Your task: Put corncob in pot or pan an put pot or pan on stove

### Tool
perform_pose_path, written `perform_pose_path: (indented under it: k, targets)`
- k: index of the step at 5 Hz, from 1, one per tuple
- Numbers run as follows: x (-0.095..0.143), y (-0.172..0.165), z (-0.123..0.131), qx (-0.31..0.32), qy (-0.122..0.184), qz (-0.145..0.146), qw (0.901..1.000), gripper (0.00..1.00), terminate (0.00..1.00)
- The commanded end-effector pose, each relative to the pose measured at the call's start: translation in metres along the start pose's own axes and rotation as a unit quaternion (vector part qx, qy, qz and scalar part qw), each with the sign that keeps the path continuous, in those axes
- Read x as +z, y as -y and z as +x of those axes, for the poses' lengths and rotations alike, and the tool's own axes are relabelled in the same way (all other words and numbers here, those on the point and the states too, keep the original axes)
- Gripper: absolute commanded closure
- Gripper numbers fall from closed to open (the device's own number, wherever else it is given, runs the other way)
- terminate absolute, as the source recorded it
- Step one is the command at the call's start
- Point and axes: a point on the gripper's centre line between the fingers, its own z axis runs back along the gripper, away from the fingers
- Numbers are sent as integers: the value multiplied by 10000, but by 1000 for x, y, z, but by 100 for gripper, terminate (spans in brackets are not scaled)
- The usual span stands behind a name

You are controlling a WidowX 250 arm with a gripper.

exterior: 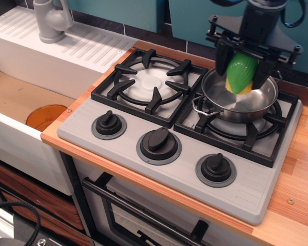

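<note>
Over the right burner, my claw is clamped on the corncob, yellow end down, just above the bowl of the steel pot. That pot already sits on the right grate of the stove, so I judge that step done; only releasing the cob into it remains. Nothing blocks the drop. Well off to the left lie an orange disc in the sink and a grey faucet.
</note>
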Motion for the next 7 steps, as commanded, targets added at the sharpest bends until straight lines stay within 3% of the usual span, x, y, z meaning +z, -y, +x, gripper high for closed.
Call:
perform_pose_path:
  k: [1, 2, 5, 7]
  targets:
    - [-9, 6, 13, -48, 395, -227, 9990, 0, 0]
    - [-9, 15, 5, 7, 454, -160, 9988, 0, 0]
    - [28, 22, -9, -66, 231, 11, 9997, 0, 0]
    - [39, 15, -4, -297, 176, -93, 9994, 0, 0]
